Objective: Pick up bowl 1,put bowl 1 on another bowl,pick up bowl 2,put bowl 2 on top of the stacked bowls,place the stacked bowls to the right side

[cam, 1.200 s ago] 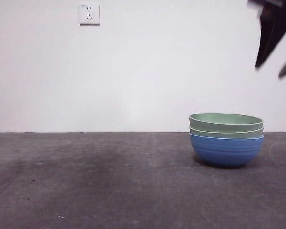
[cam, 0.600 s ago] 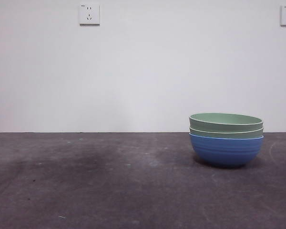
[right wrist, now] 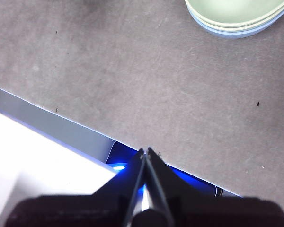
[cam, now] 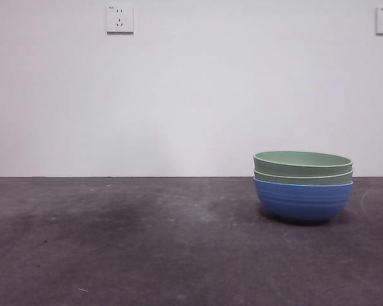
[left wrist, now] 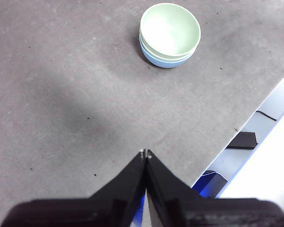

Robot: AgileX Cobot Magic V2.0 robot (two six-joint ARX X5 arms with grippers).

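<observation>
Grey table (cam: pixel 147 255): stacked bowls (cam: pixel 303 185), blue beneath two green, toward right edge; stacking apparently complete. Left gripper (left wrist: pixel 145 153), right gripper (right wrist: pixel 146 151): clenched, empty, well apart.

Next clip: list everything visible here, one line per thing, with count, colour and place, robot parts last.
green bowls: two, pale green with lighter rims, nested on top of the stack, on the right part of the table in the front view.
blue bowl: one, blue and ribbed, at the bottom of the stack, resting on the table.
table: one, dark grey, with small specks and scuffs.
wall sockets: two, white, high on the white wall, one at the picture's right edge.
left gripper: one, black, jaws together, empty, above bare table away from the stack.
right gripper: one, black, jaws together, empty, above the table's edge.
</observation>
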